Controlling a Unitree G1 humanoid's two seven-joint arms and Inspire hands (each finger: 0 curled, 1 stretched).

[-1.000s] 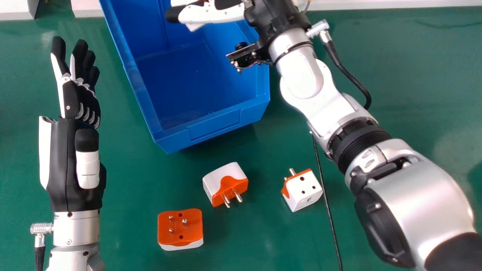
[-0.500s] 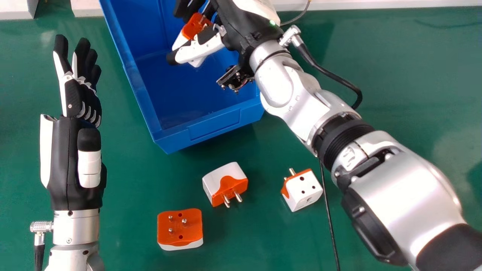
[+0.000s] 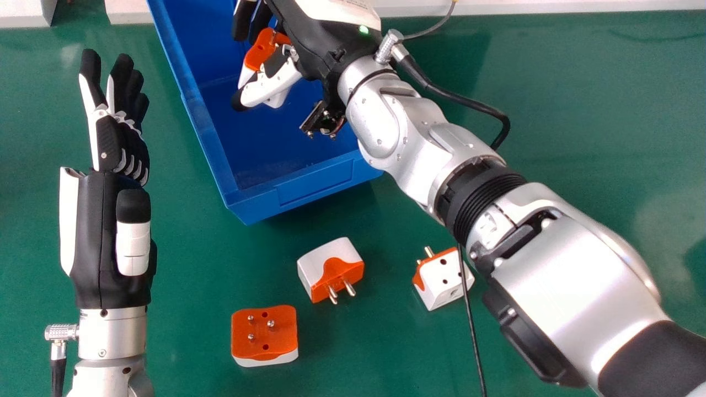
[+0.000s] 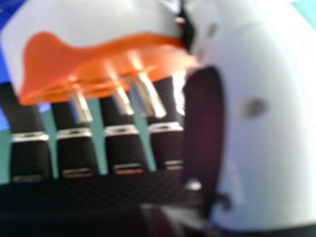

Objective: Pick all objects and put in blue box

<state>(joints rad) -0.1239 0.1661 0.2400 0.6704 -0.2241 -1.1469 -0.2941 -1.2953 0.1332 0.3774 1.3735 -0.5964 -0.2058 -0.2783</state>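
A broad, flat green table (image 3: pixel 579 132) lies under everything; on it sits a deep, open-topped blue plastic box (image 3: pixel 311 184), set at a slant; the right hand (image 3: pixel 317 38), black and white, is over the box, its fingers and thumb pinching a white and orange block-shaped plug adapter (image 3: pixel 262 51), whose metal pins show in the right hand view; the left hand (image 3: pixel 99 237), also black and white, is left of the box, its fingers straight and holding nothing; on the table, nearer than the box, are three more white and orange adapters: the left one (image 3: pixel 263 333), orange face and pins up; the middle one (image 3: pixel 331 267), tipped with its pins towards the near side; the right one (image 3: pixel 438 284), crossed in the head view by a thin black cable (image 3: pixel 473 331).
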